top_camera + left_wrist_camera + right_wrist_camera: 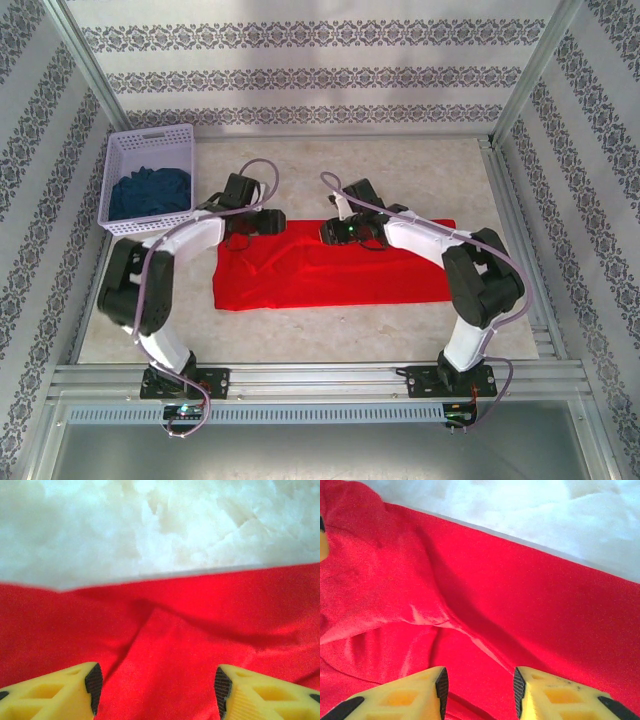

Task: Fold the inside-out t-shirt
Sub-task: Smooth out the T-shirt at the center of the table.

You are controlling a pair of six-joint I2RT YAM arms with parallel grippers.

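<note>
The inside-out t-shirt (330, 272) lies as a long bright red band across the middle of the table, creased near its far edge. My left gripper (250, 230) hovers over the band's far left corner. In the left wrist view it (157, 692) is open, with red cloth (200, 630) flat beneath the yellow fingers and a raised fold running between them. My right gripper (338, 232) is over the far edge near the middle. In the right wrist view it (480, 692) is open above the wrinkled cloth (530, 595), gripping nothing.
A white lattice basket (150, 142) holding dark blue cloth (150, 195) stands at the back left. Pale table surface (420, 170) stretches beyond the shirt. Patterned walls and metal frame rails enclose the table on three sides.
</note>
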